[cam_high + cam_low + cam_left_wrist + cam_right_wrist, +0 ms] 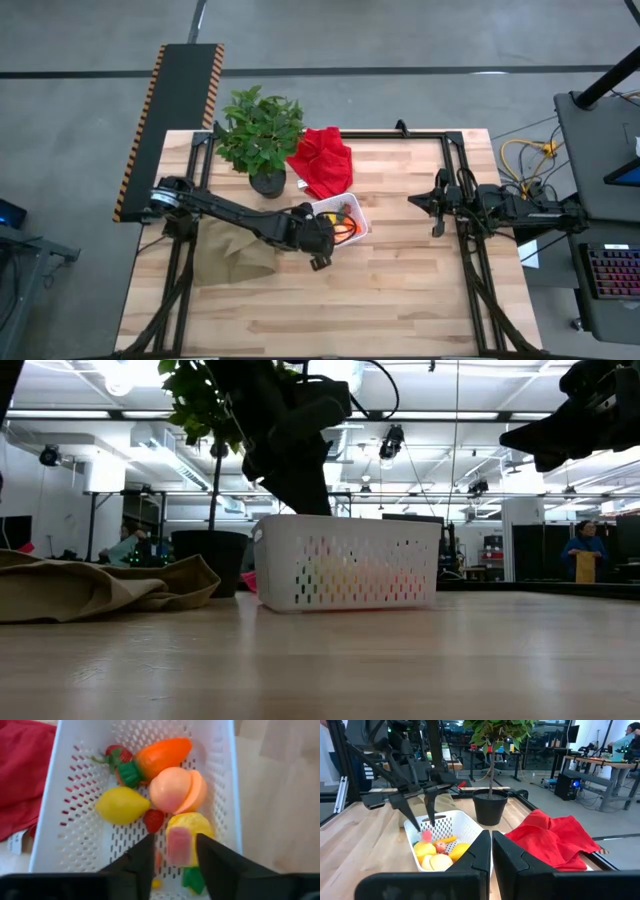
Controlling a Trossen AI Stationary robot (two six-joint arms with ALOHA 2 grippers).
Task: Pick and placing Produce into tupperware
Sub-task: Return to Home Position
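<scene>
The white basket (pixel 357 213) sits mid-desk (pixel 400 290), just near of the red cloth (pixel 322 160), and holds a carrot (pixel 162 752), lemon (pixel 121 806), peach (pixel 177 790), red berry (pixel 154 820) and yellow pepper (pixel 192 826). The left pincer (pixel 174 842) hovers over its near-left corner, fingers slightly open and clamping nothing, while the right pincer (pixel 491 845) waits well to the right, narrow and empty. With no produce loose on the desk, filling looks done; going home calls for lifting clear of the rim first.
</scene>
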